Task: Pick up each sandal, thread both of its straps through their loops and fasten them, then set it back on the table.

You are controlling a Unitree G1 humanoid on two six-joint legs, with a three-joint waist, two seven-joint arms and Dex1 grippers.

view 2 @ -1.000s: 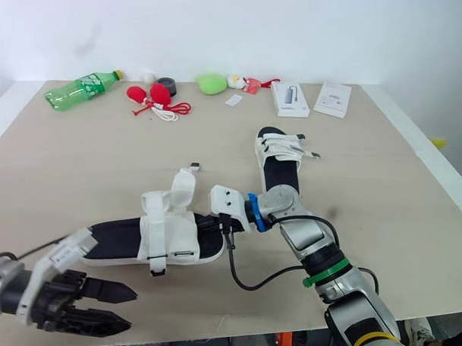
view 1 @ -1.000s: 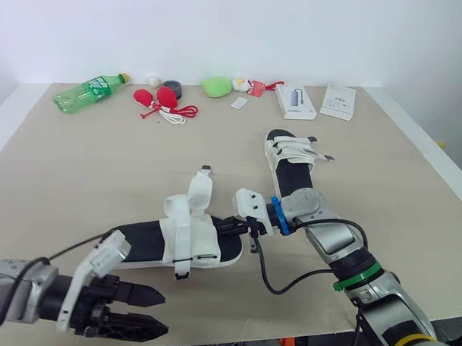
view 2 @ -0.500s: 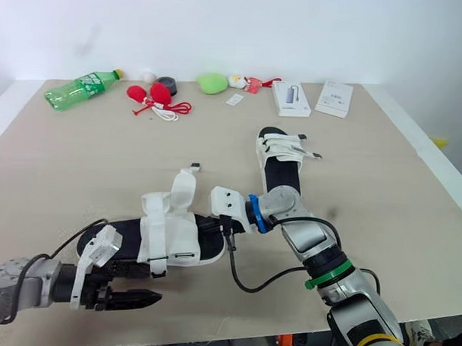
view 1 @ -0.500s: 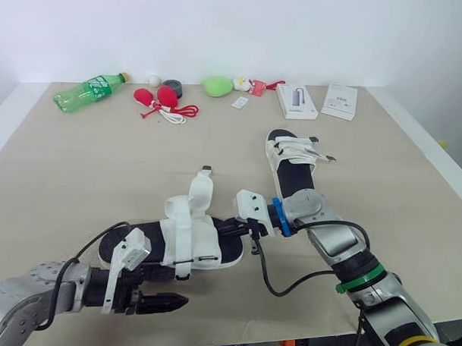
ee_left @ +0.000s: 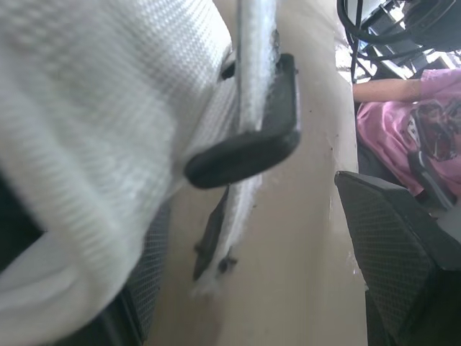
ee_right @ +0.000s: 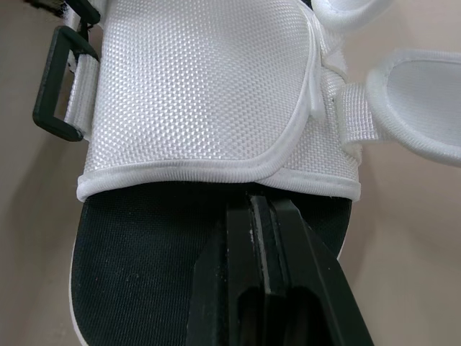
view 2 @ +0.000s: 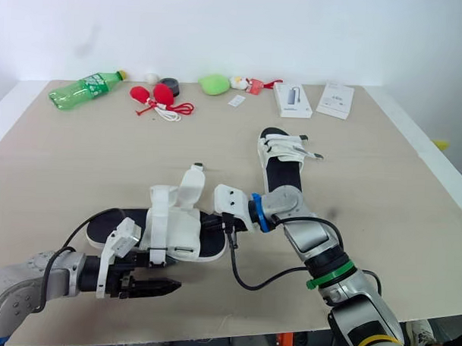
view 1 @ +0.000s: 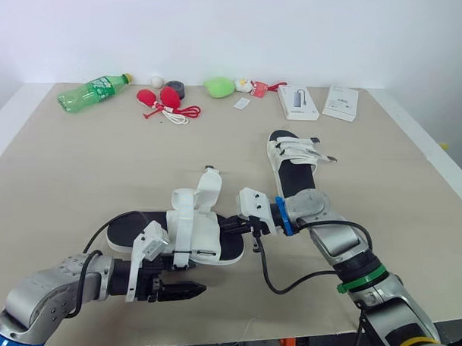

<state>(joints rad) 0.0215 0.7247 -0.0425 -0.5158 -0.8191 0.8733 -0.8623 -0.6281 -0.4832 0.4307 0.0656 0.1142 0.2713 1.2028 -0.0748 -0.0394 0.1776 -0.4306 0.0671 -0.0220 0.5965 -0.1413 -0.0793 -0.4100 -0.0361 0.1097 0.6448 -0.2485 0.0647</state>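
The near sandal (view 1: 142, 231) lies on the table (view 1: 79, 168), black footbed up. Its white upper (view 1: 192, 231) has loose straps standing up. My right gripper (view 1: 227, 226) is shut on the footbed at the toe end, its fingers (ee_right: 263, 238) pressed together just under the upper's edge. My left gripper (view 1: 183, 291) is open, low at the sandal's near side. One of its fingers (ee_left: 403, 245) stands apart from the black strap loop (ee_left: 248, 140). The second sandal (view 1: 294, 164) lies farther back right, with white straps across it.
Along the table's far edge lie a green bottle (view 1: 93, 92), a red item with a cord (view 1: 161, 101), a dark roll (view 1: 175, 90), a green object (view 1: 219, 86) and two white boxes (view 1: 298, 103) (view 1: 340, 102). A person in pink (ee_left: 410, 108) is beyond the front edge.
My left gripper has moved from the front left of the table up to the near sandal's near side, beside the strap loop. The right gripper stays shut on the footbed.
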